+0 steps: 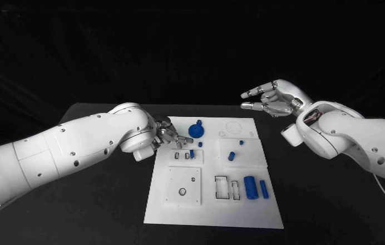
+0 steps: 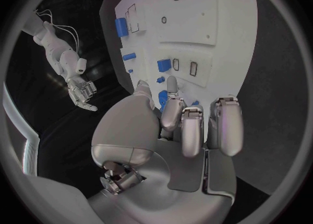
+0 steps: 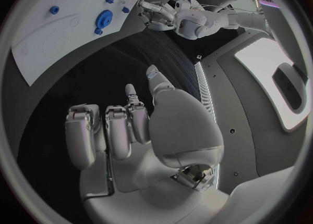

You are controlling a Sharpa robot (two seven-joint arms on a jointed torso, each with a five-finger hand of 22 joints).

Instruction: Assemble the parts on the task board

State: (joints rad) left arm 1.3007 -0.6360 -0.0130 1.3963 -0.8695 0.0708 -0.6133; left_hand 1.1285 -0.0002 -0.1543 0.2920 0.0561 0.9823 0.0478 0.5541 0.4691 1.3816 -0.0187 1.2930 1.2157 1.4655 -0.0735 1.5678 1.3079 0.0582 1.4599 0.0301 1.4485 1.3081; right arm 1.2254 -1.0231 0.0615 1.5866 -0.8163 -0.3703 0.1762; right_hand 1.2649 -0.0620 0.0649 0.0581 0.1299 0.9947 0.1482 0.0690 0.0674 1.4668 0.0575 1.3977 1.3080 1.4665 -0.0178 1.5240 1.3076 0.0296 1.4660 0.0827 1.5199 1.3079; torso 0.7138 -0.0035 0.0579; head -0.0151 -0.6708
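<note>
Hovering my left hand at the board's left edge beside the blue gear, fingers curled, grasping nothing; my right hand hangs released over the desk.

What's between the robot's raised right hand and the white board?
Nothing but bare black table. In the head view the right hand hangs past the task board's far corner, holding nothing.
</note>
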